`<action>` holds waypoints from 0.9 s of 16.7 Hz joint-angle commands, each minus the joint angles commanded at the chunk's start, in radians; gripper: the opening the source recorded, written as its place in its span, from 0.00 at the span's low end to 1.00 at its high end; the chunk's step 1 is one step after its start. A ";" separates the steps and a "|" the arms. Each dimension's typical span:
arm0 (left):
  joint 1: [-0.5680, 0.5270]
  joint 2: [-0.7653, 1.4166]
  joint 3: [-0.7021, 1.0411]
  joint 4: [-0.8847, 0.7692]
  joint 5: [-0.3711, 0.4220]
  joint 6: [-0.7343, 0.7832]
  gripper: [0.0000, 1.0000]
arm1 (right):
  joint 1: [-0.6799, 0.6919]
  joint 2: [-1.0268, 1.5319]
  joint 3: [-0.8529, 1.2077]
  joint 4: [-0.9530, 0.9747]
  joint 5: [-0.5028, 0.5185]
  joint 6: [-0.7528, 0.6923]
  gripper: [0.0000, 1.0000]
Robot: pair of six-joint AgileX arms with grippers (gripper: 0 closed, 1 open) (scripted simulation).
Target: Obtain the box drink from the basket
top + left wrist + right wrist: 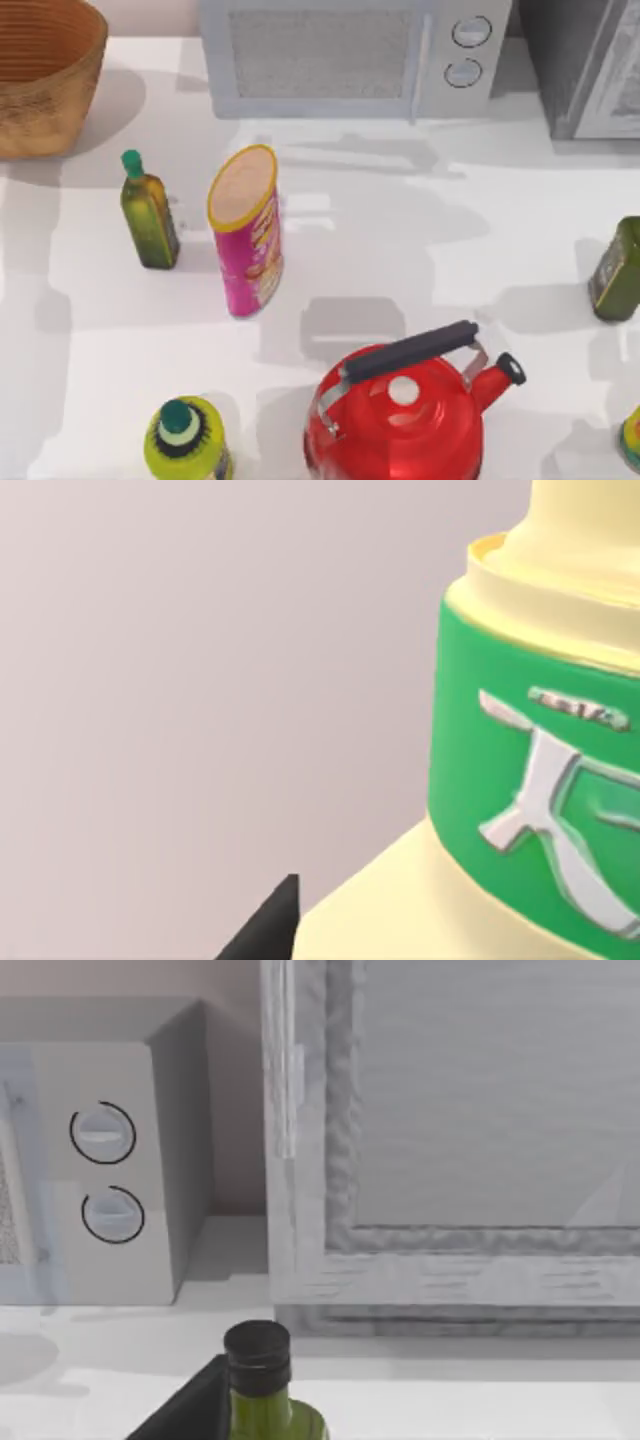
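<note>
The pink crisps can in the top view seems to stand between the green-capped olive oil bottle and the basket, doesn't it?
Not quite: in the top view the pink crisps can stands between the green-capped olive oil bottle and the red kettle. The basket sits at the far left corner.

A pink crisps can [246, 232] stood mid-table, with a green-capped olive oil bottle [148, 211] just to its left. A red kettle [400, 415] sat at the near edge, a yellow-green bottle [186, 440] to its left. Close before my left jaws stood a cream bottle with a green label [520, 770]. Near my right jaws stood a dark-capped green bottle [265, 1390], a microwave [100, 1160] beyond.
</note>
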 joint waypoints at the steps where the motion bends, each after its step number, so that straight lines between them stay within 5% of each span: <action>1: -0.007 -0.076 -0.056 -0.018 -0.008 0.000 0.00 | 0.000 0.000 0.000 0.000 0.000 0.000 1.00; 15: -0.122 -1.443 -1.027 -0.347 -0.135 -0.005 0.00 | 0.000 0.000 0.000 0.000 0.000 0.000 1.00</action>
